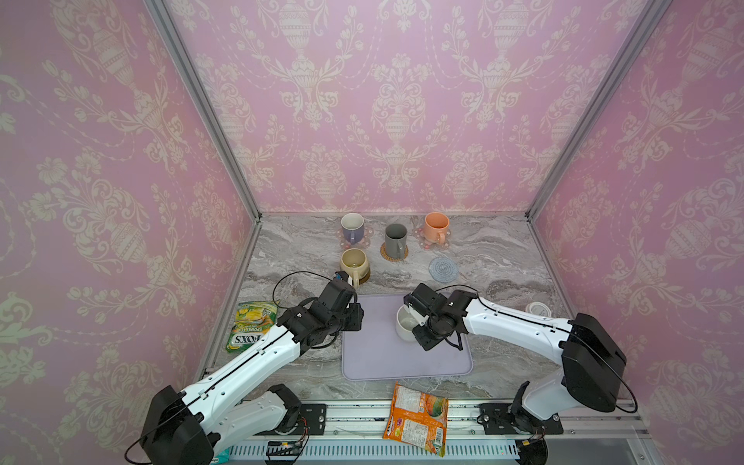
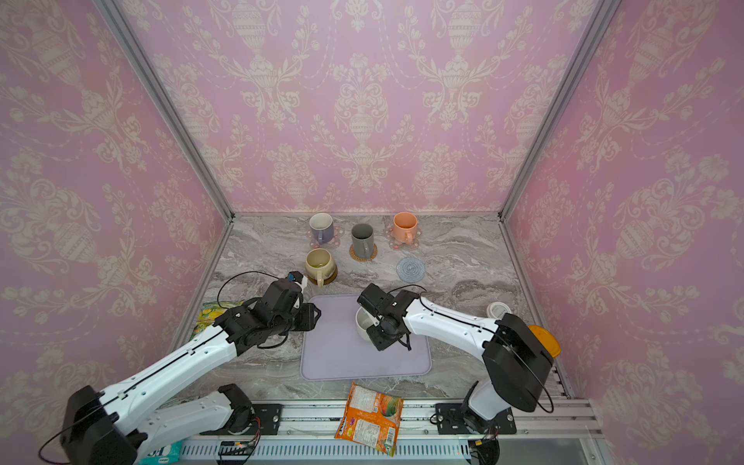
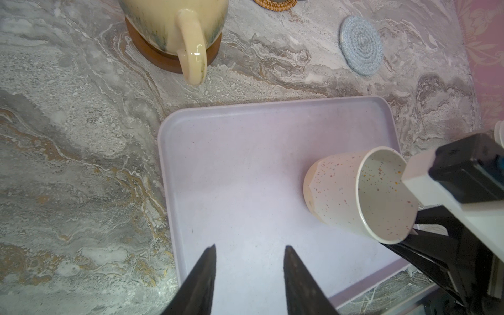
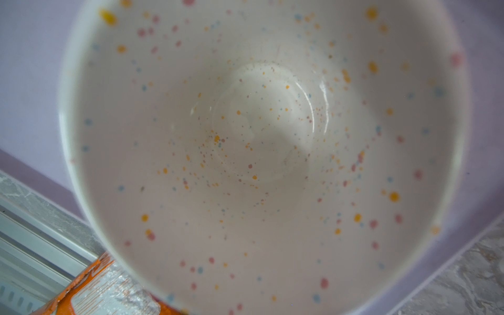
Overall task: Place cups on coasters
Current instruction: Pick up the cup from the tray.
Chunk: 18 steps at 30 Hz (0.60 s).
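A speckled white cup (image 1: 406, 324) stands on the lavender tray (image 1: 402, 362). My right gripper (image 1: 420, 320) is at its right side, fingers drawn together there; the handle is hidden, and its inside (image 4: 259, 136) fills the right wrist view. My left gripper (image 3: 249, 246) hangs open and empty over the tray's left edge. Behind, the lavender cup (image 1: 352, 227) and peach cup (image 1: 437, 226) sit on pink flower coasters (image 1: 420, 241). The dark grey cup (image 1: 395, 239) sits on the rattan disc (image 1: 404, 254), the beige cup (image 1: 353, 261) on the brown disc (image 1: 365, 278). The grey-blue coaster (image 1: 443, 269) is bare.
A green sweets bag (image 1: 249, 328) lies left of the tray under my left arm. An orange snack packet (image 1: 416, 418) overhangs the front rail. A small white lid (image 1: 538, 310) sits at the right wall. Pink walls close in three sides.
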Motion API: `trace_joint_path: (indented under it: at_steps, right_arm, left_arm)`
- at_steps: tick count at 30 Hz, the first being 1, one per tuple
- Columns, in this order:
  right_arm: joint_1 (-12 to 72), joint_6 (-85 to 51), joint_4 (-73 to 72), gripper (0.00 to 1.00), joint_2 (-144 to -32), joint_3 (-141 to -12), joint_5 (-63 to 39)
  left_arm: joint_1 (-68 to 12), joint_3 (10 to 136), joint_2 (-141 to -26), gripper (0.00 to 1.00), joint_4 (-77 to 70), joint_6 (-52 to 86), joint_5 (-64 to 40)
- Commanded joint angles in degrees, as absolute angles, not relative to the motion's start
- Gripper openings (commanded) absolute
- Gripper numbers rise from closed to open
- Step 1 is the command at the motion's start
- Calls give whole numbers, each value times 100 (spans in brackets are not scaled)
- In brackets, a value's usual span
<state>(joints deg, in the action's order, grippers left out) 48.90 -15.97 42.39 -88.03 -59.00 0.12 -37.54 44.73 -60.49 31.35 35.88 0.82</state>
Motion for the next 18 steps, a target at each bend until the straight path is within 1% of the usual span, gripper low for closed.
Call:
trace_joint_path:
  at_steps: [1, 12, 18]
  right_arm:
    - [4911, -1653, 4173, 0, -8794, -6048, 329]
    - [4873, -1634, 4036, 0, -8505, -5933, 568]
    - [4604, -1727, 3920, 0, -8195, -5750, 663]
  left_arm:
    - [-3691, 4396, -5933, 44, 3207, 3696, 264]
    - [-3675, 4392, -5968, 44, 3243, 3705, 309]
    - [-3676, 4389, -5972, 44, 3252, 3702, 334]
